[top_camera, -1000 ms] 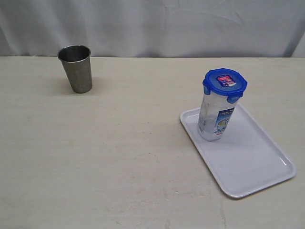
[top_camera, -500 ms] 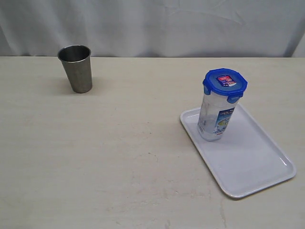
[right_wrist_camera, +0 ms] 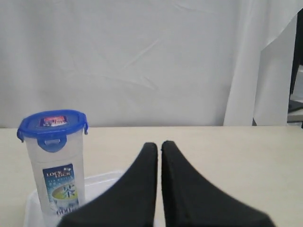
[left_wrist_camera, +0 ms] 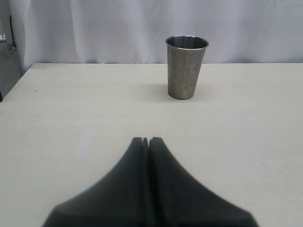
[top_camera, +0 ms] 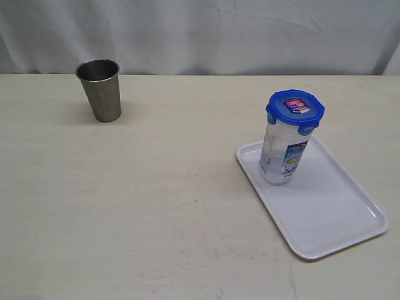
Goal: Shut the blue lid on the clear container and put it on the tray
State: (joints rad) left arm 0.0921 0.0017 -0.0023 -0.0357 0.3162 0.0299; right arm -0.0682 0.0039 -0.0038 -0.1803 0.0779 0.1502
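The clear container (top_camera: 282, 153) stands upright on the far-left corner of the white tray (top_camera: 334, 212), with the blue lid (top_camera: 295, 110) seated on its top, red-white sticker up. The right wrist view shows the same container (right_wrist_camera: 56, 177) and lid (right_wrist_camera: 52, 123) standing on the tray (right_wrist_camera: 102, 182). My right gripper (right_wrist_camera: 159, 144) is shut and empty, apart from the container. My left gripper (left_wrist_camera: 147, 139) is shut and empty over bare table. Neither arm appears in the exterior view.
A grey steel cup (top_camera: 99, 89) stands upright at the table's far left, also ahead of the left gripper as the steel cup (left_wrist_camera: 185, 66). A white curtain (top_camera: 200, 34) backs the table. A table edge (left_wrist_camera: 14, 90) shows in the left wrist view.
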